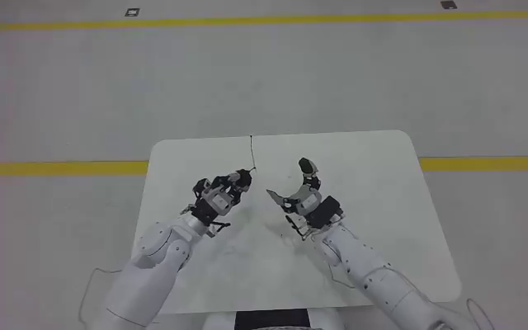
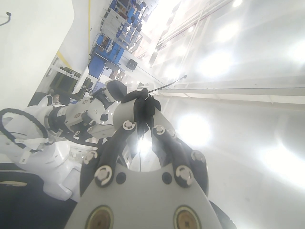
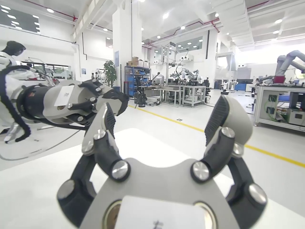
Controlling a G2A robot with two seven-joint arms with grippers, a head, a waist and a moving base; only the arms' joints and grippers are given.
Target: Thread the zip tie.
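In the top view, the left gripper point(image 1: 242, 176) hangs over the middle of the white table point(image 1: 371, 157), clenched on a thin black zip tie point(image 1: 251, 153). The zip tie runs straight from the fingertips toward the table's far edge. The right gripper point(image 1: 289, 181) is just beside it, apart from the tie, with its jaws spread wide and nothing between them. A yellow floor line point(image 1: 74, 167) passes behind the table on both sides. In the left wrist view, the left gripper point(image 2: 145, 97) has its dark pads pressed together on the zip tie point(image 2: 166, 87), whose free length sticks out past the tips at a slant, with a small block at its far end. The right arm lies close alongside. In the right wrist view, the right gripper point(image 3: 164, 117) is released, its ribbed fingers point(image 3: 108, 117) standing well apart above the table, while the left gripper point(image 3: 114, 100) sits near one of those fingers, closed.
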